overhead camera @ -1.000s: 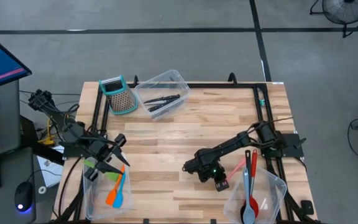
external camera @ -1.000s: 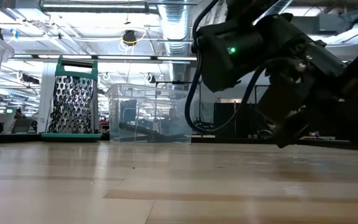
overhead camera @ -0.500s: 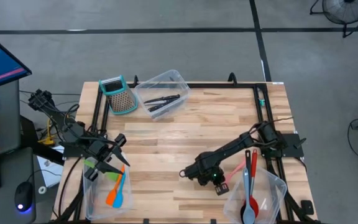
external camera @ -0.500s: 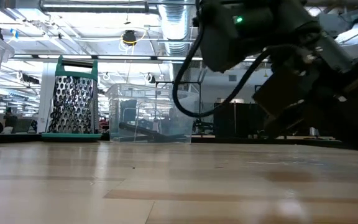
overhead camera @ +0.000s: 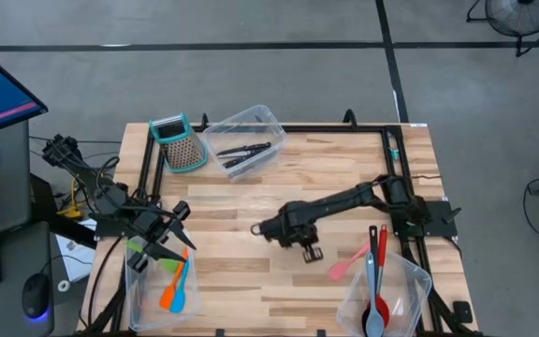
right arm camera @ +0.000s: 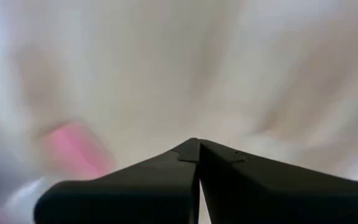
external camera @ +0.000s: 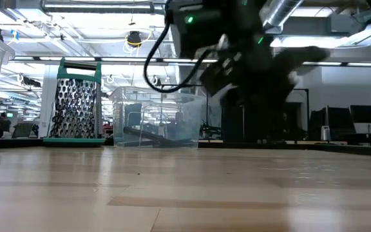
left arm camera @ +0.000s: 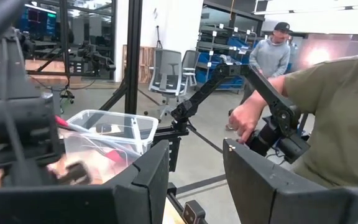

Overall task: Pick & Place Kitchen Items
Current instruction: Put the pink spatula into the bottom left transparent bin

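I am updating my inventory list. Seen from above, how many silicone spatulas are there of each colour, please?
Green spatula: 1
Orange spatula: 1
Blue spatula: 1
Pink spatula: 1
Total: 4

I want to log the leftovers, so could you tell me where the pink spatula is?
In the high view, the pink spatula lies on the table's right side, beside the right tub's rim.

The right gripper (overhead camera: pixel 309 251) hangs over the middle of the scene, its 2 fingers (right arm camera: pixel 166 180) pressed together. The left gripper (overhead camera: pixel 162 234) waits at the left, fingers (left arm camera: pixel 263 180) apart.
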